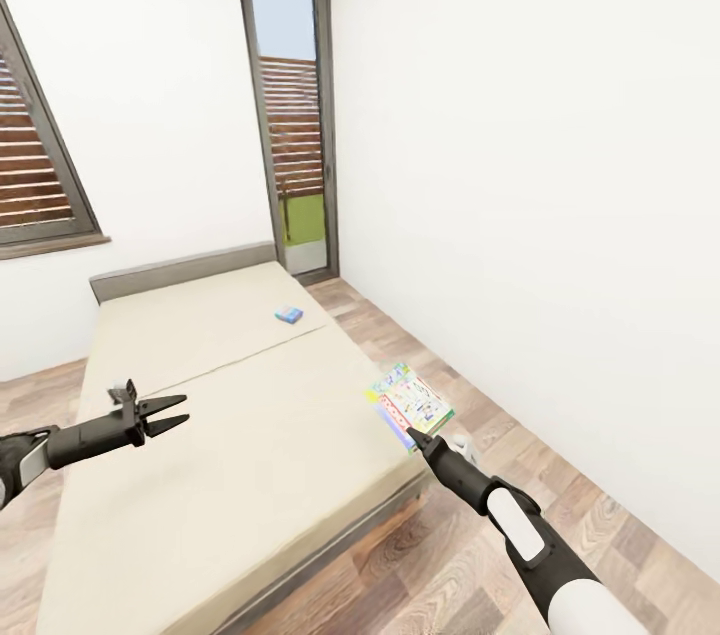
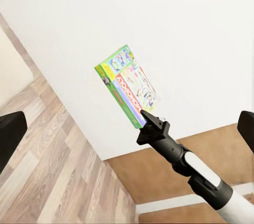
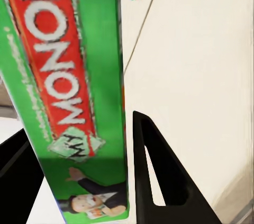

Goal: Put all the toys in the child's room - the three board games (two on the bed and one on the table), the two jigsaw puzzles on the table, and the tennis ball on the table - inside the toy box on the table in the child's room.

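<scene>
Head view first: the bed is a low, wide slab with a matte beige mattress split by one seam into two parts, sitting on a grey frame with a low grey headboard. Floor is wood plank in mixed brown tones, walls are plain white, and I count two grey-framed windows, the tall narrow one in the corner and a tilted one at the left edge, both showing brown slats outside.

Board games, two in sight. A small blue box lies flat on the far half of the mattress, near the seam. The bigger one is a flat printed Monopoly box, green edge with a red band and white lettering, busy white cover. It's lifted off the bed at the mattress's right edge, tilted.

The right gripper has that Monopoly box clamped by its lower edge. In the right wrist view the box sits between the two black wedge-shaped fingers, jaws closed down to the box's thickness. The left wrist view shows the same box standing up from the right gripper against the white wall.

The left gripper hangs over the near left part of the mattress, its pointed fingers spread in a moderate V, holding nothing and touching nothing.
</scene>
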